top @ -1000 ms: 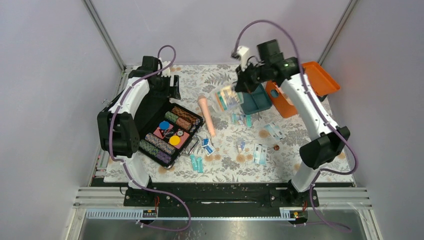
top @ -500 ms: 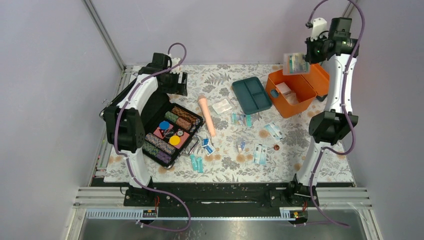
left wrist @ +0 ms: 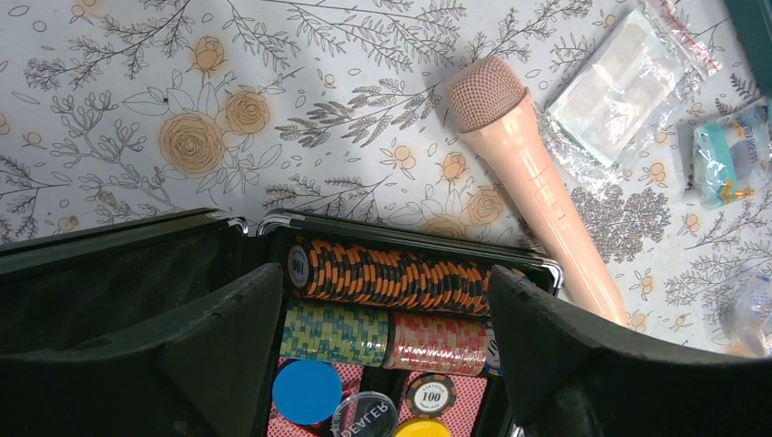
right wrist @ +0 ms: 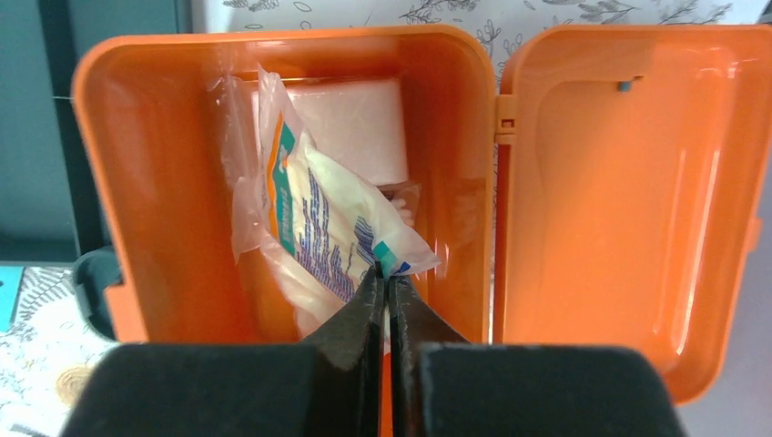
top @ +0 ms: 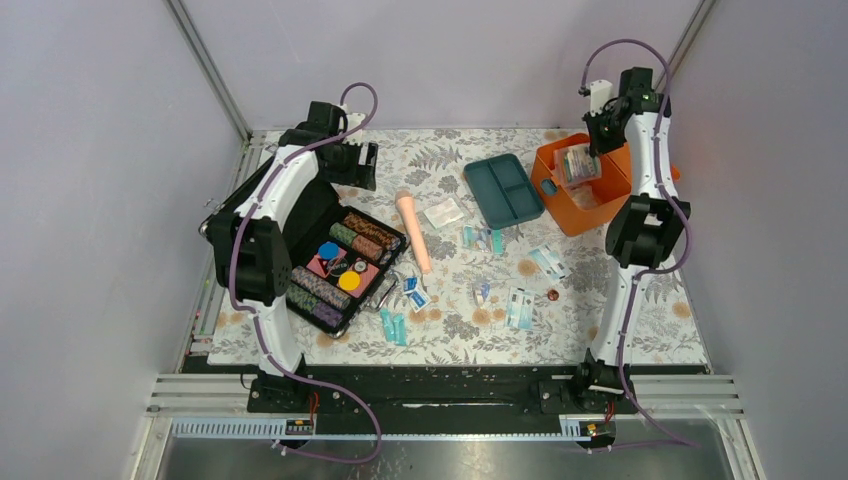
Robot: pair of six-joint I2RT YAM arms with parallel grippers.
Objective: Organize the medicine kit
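The medicine kit [top: 577, 200], an orange box with its lid open, stands at the back right; its dark teal tray [top: 504, 189] lies on the table to its left. My right gripper [right wrist: 383, 273] is shut on a clear plastic packet [right wrist: 319, 232] with teal and blue print and holds it over the open orange box [right wrist: 146, 182], above a pinkish white item [right wrist: 350, 114] inside. In the top view the gripper [top: 598, 138] and packet [top: 575, 163] hang over the box. My left gripper [left wrist: 382, 346] is open and empty above the black chip case [top: 335, 265].
A pink cylinder [top: 413, 230] lies mid-table, with a clear packet [top: 443, 213] beside it. Small teal and white packets [top: 520, 306] and vials [top: 393, 325] are scattered along the middle and front. The orange lid [right wrist: 628, 191] lies open to the box's right.
My right arm carried the packet from the middle of the table up to the back right, then lowered it over the open orange box. My left arm shifted slightly right.
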